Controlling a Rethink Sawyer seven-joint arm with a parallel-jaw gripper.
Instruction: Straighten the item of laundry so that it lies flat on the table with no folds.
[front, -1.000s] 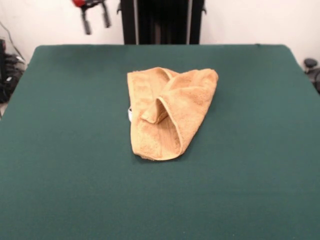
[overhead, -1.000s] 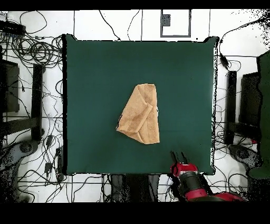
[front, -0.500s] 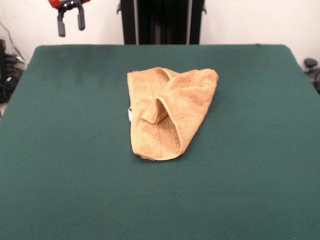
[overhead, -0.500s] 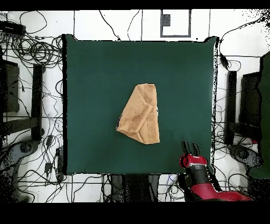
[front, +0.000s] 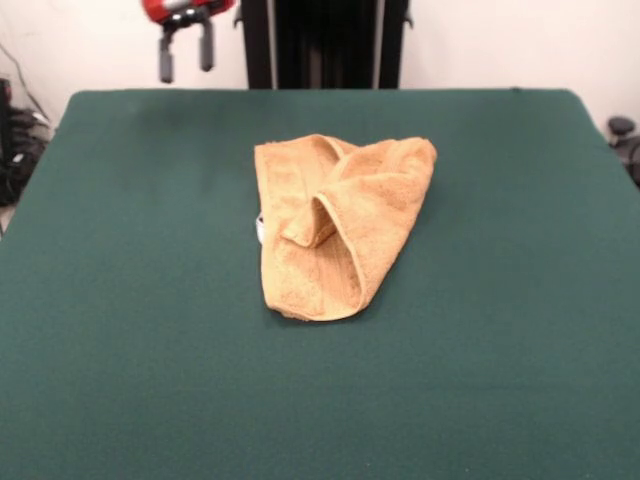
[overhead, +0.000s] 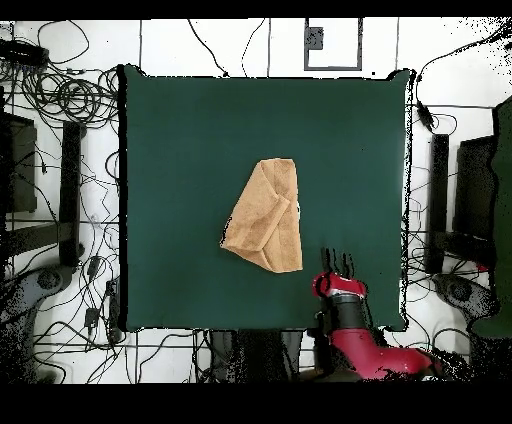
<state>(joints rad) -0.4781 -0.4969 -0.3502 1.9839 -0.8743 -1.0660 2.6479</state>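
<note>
The item of laundry (front: 335, 222) is a golden-tan towel, folded over on itself into a rough wedge near the middle of the dark green table (front: 130, 330). One flap stands up as a ridge along its middle, and a small white tag peeks out at its left edge. From overhead the towel (overhead: 266, 216) reads as a tapered shape. My gripper (front: 185, 58) hangs open above the table's far left edge, well clear of the towel. In the overhead view the gripper (overhead: 338, 262) is just below and right of the towel, over the table (overhead: 170, 140).
Cables and dark equipment (overhead: 60, 200) crowd the floor on both sides of the table. A black pedestal (front: 325, 40) stands behind the far edge.
The gripper swung out toward the table's corner and has come back inward, now over the table and closer to the towel. The towel has not moved.
</note>
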